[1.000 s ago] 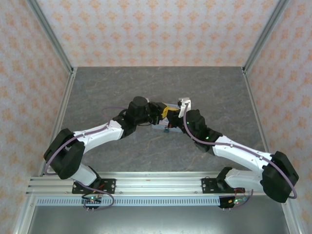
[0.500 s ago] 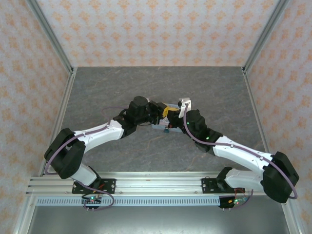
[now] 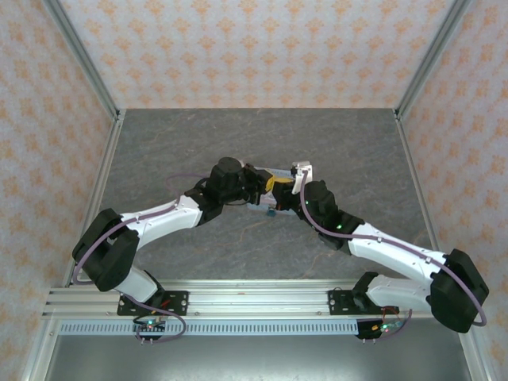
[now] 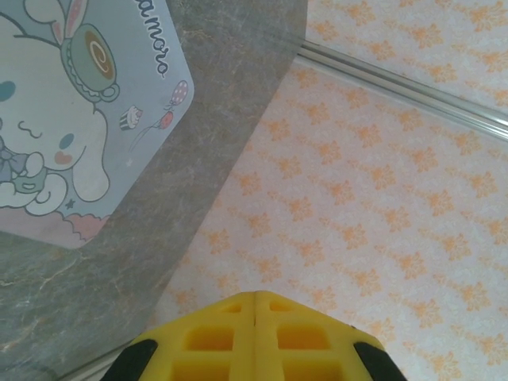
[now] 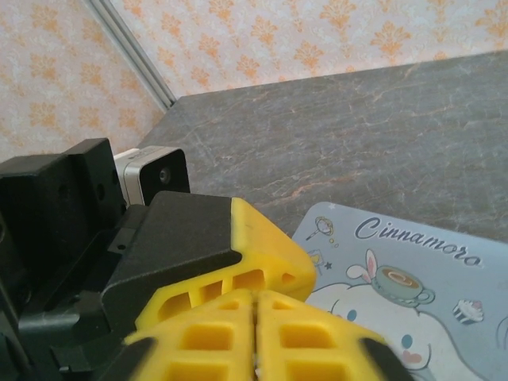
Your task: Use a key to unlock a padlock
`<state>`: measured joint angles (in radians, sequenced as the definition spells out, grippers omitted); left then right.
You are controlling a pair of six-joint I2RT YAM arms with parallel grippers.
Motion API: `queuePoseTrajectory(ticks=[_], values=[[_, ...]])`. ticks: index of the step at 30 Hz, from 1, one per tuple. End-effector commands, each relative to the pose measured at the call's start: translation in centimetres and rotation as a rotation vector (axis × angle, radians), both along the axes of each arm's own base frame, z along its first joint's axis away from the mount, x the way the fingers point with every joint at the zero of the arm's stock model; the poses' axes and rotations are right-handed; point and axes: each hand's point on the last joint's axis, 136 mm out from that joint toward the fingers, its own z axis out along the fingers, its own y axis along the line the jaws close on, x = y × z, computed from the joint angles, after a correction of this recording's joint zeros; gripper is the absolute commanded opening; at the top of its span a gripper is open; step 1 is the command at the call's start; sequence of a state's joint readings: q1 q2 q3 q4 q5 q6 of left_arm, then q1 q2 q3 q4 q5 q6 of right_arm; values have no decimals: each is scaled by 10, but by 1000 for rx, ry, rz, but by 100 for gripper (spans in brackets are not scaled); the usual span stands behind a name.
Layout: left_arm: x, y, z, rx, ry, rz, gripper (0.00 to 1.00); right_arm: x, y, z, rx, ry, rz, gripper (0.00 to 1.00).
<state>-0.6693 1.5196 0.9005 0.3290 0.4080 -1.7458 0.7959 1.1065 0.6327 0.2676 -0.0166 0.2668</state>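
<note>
Hovering by the cartoon tin [image 4: 71, 119] on the tabletop [image 5: 357, 135], left gripper [image 4: 255, 298] has its fingers pressed together. Right gripper [image 5: 255, 300] fingers also meet at a seam, right beside it.

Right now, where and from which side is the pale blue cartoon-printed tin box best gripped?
The pale blue cartoon-printed rectangular tin box lies flat, printed lid up, on the grey stone-patterned table, so probably from above, pinching across its narrower width on the straight side walls, clear of the rounded corners; the broad lid offers no hold.
</note>
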Motion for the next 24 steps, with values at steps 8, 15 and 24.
queuePoseTrajectory(ticks=[8,15,24], values=[[6,17,15,219,-264,-66,0,-3,-40,30,305,150,-104,53],[13,27,61,363,-609,-109,0,1,-29,30,658,342,-86,55],[20,22,93,348,-791,-90,0,11,-17,42,944,363,-28,50]])
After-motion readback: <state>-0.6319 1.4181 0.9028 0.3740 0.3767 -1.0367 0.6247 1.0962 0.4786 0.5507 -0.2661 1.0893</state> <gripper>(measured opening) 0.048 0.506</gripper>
